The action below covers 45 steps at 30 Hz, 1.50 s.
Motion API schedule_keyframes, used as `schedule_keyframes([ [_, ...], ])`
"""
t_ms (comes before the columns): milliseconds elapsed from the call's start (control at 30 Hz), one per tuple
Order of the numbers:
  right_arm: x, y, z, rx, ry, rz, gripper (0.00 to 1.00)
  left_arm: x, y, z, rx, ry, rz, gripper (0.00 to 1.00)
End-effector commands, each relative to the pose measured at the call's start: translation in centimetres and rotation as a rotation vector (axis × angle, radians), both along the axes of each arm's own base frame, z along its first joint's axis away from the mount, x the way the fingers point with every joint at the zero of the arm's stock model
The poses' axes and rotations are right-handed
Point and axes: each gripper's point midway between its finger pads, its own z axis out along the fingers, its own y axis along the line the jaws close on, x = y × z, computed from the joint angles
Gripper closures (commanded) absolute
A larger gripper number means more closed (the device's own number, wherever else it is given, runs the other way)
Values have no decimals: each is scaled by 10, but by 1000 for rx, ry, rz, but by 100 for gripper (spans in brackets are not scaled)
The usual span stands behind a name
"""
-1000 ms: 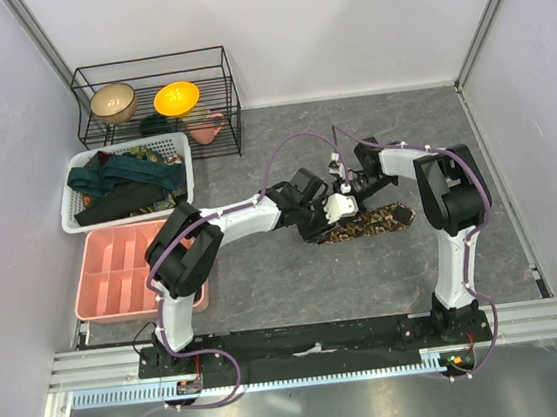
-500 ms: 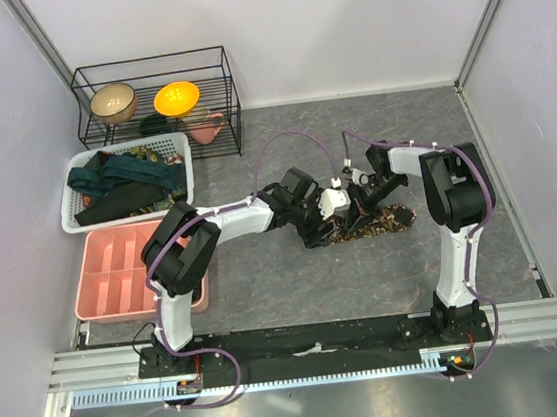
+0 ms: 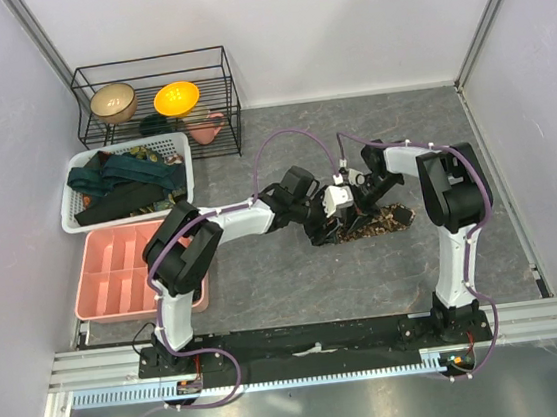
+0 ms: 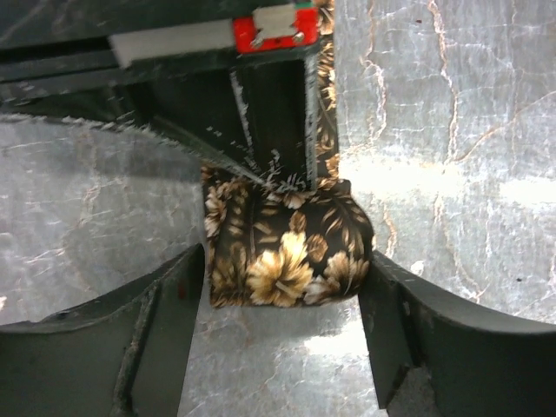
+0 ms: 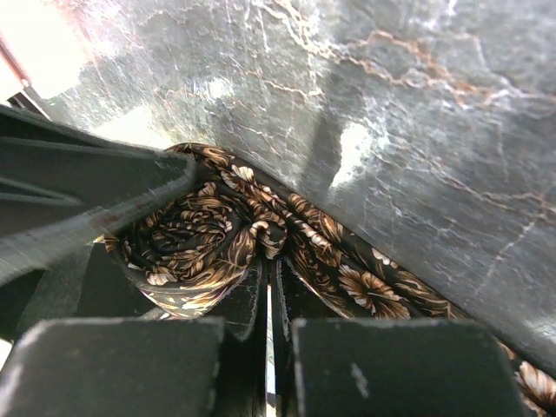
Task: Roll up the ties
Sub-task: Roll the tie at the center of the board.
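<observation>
A brown floral tie [image 3: 379,222] lies mid-table, its left end rolled into a coil [image 4: 287,252] and its tail running right. My left gripper [image 3: 323,228] stands open with one finger [image 4: 165,304] on each side of the coil, close to it [image 4: 282,276]. From the far side my right gripper [image 3: 347,213] reaches in, shut on the cloth at the coil's edge. In the right wrist view the rolled layers [image 5: 187,239] spread to the left of its fingers [image 5: 239,304]. Dark teal ties [image 3: 119,176] lie heaped in the white basket.
The white mesh basket [image 3: 71,197] stands at the left, with the pink compartment tray [image 3: 115,272] in front of it. A black wire rack [image 3: 156,102] at the back left holds a tan bowl, an orange bowl and a pink cup. Walls close both sides.
My left gripper has opened around the coil. My right gripper has moved down onto the coil's edge. The rolled part of the tie now sits slightly further right.
</observation>
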Motion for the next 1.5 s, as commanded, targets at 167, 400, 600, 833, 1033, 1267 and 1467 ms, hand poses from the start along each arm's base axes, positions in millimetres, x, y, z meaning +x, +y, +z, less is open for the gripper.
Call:
schedule_keyframes([
  [167,28,9,-35,-113,-120,86,100,-1,8,-14,97,-19,-13,58],
  [400,35,21,11,8,-165,88,89,-7,38,-23,194,-34,12,77],
  [600,28,16,55,110,-172,56,62,-3,45,-27,246,-51,16,80],
  [833,18,28,69,229,-111,25,53,2,44,-33,279,-50,10,81],
  [1033,17,38,57,215,-110,58,52,1,43,-33,284,-44,3,81],
  [1267,20,25,21,71,-114,93,62,-1,40,-30,270,-36,-12,78],
  [1467,29,13,7,-16,-142,93,100,-6,32,-21,218,-9,-41,55],
])
